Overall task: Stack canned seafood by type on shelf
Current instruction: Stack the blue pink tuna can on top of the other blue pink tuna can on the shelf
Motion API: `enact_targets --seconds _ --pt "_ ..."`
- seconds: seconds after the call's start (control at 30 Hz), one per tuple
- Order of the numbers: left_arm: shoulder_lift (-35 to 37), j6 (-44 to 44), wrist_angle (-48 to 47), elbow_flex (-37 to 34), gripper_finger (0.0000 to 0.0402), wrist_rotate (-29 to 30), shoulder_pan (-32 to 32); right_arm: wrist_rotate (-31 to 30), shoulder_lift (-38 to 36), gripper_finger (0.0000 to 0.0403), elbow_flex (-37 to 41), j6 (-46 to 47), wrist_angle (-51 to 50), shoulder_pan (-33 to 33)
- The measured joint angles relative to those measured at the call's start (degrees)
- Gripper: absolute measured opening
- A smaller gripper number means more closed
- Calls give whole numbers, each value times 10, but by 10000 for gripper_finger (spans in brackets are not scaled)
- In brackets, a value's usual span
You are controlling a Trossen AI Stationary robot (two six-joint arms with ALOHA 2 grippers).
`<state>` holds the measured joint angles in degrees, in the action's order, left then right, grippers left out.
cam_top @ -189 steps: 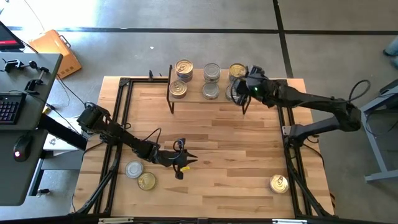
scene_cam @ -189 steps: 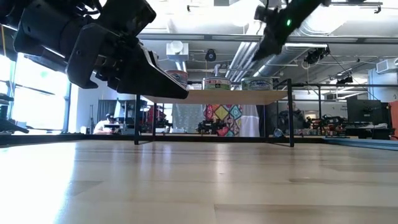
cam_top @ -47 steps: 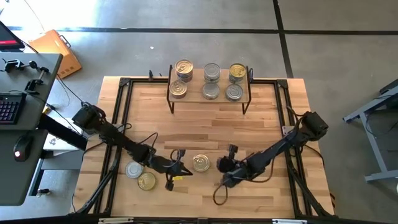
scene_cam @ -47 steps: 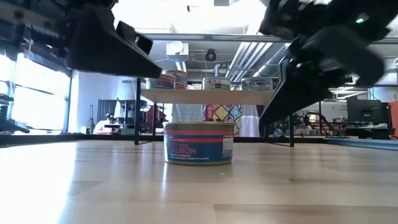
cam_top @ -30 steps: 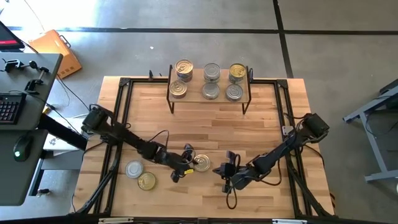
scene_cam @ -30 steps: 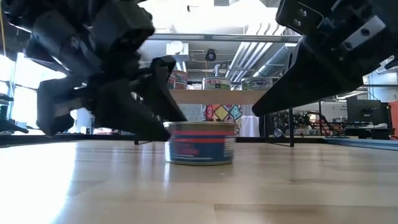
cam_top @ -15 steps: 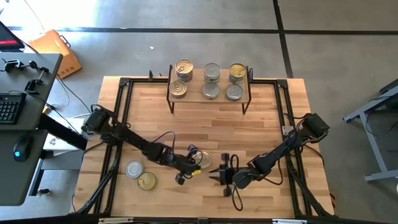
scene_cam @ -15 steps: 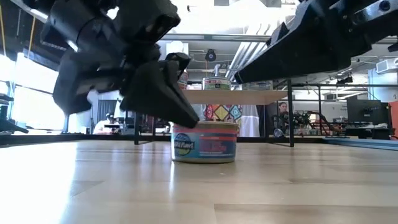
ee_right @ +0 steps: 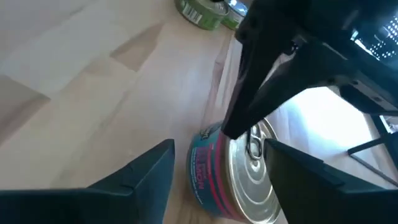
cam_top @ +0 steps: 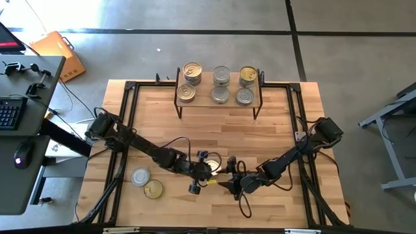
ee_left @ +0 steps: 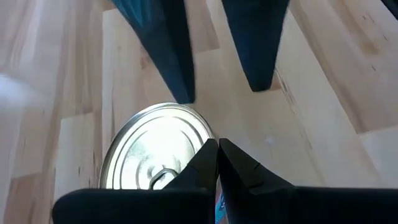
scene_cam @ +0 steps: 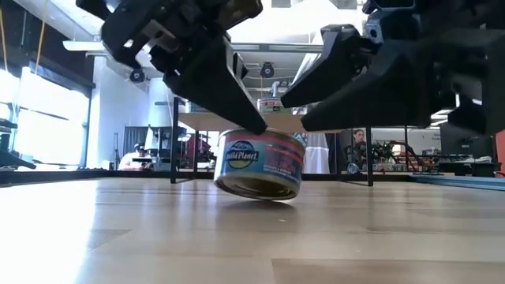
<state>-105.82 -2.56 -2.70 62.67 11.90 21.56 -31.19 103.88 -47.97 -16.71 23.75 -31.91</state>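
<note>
The left gripper was low over the table, and its two fingers were pressed tight together on the rim of one tin. That tin had a blue and red label and a silver lid with a pull tab. It was tipped up on one edge, so one side was off the wood and the other side touched it. It sat in the middle of the table, well apart from the shelf and on the near side of it.

The right gripper was just beside the same tin, on the other side from the left gripper. Its fingers were spread apart and held nothing. From the right wrist view the tin lay between them and a little ahead, but not touching them.

On the shelf stood six tins in three pairs. The two outer tins at the back had gold lids, and the others looked silver.

Two more tins lay on the table far from the shelf, near the left arm. One was silver and one was gold, just beside each other.
</note>
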Motion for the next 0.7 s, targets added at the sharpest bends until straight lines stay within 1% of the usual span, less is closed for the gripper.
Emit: enact_targets --seconds 0.1,0.23,0.37,0.43,0.6,0.7 --pt "2 -27 -3 1 1 -7 -6 1 3 240 0 -19 -3 5" --pt "17 -61 -8 0 0 -13 -13 -7 26 241 0 -71 10 4" --pt "31 -64 -8 0 0 -13 -14 -88 59 241 -1 -93 57 4" --pt "34 -64 -8 -1 0 -13 -14 -107 70 241 -1 -93 79 4" --pt "34 -65 -7 -1 0 -13 -14 -103 89 240 -1 -90 124 10" --pt "34 -69 -3 -1 0 -12 -14 -102 97 233 0 -90 143 12"
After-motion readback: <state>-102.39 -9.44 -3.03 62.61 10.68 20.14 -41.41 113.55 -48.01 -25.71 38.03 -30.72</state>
